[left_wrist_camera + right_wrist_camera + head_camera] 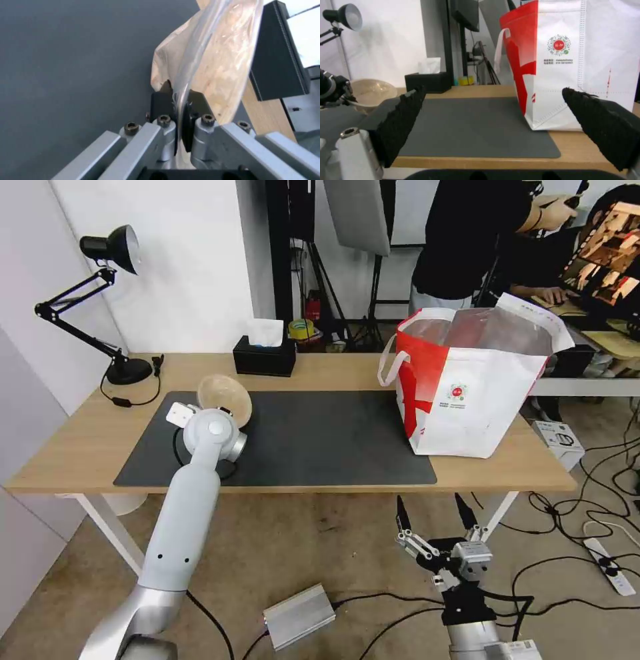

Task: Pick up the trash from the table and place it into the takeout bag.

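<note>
— Bare concrete floor [280,540] with cables lies nearest, and high over it, in front of the table [320,373], hangs the right gripper [437,520]; how do its fingers stand?
— Spread wide, nothing between them; from the right wrist view they frame the dark grey mat [476,125] and the takeout bag [586,75] beyond.
— And the left gripper [180,120]?
— Over the mat's left end; its pads are pressed together on the rim of the beige paper bowl [225,397], which is tipped on edge, its clear lid toward the camera.
— Where is the bag?
— Upright on the table's right part, partly on the mat's right end, mouth open, well apart from the bowl; farther back sit a black tissue box [265,355] and a desk lamp [100,300].
</note>
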Robot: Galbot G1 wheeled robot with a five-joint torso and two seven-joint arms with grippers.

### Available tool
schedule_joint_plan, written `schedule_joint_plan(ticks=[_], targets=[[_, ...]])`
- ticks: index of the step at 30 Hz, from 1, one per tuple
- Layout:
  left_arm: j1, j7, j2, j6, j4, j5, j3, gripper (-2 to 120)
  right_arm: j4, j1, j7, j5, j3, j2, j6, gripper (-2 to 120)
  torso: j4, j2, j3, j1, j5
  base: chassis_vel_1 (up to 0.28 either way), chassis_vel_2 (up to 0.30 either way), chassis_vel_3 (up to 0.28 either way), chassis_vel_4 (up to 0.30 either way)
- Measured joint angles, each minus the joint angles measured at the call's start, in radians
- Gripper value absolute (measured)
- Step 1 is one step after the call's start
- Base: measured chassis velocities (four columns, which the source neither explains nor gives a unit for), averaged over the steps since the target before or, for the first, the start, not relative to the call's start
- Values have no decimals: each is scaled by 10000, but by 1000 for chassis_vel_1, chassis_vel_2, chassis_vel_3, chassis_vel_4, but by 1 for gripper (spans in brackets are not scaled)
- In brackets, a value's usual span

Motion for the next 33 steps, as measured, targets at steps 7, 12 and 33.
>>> schedule_joint_plan(ticks=[7, 12, 33], targets=[[134, 256, 85, 14, -481, -247, 160, 1, 0, 0, 0, 0, 0, 0, 0, 100, -1, 0, 0, 0, 1, 0, 0, 0, 0], [391, 422, 263, 14, -853, -416, 317, 1, 0, 0, 0, 0, 0, 0, 0, 100, 0, 0, 0, 0, 1, 0, 0, 0, 0], [513, 1527, 1001, -163, -2205, -775, 920, 1, 0, 0, 0, 0, 0, 0, 0, 100, -1, 0, 0, -1, 2, 0, 0, 0, 0]])
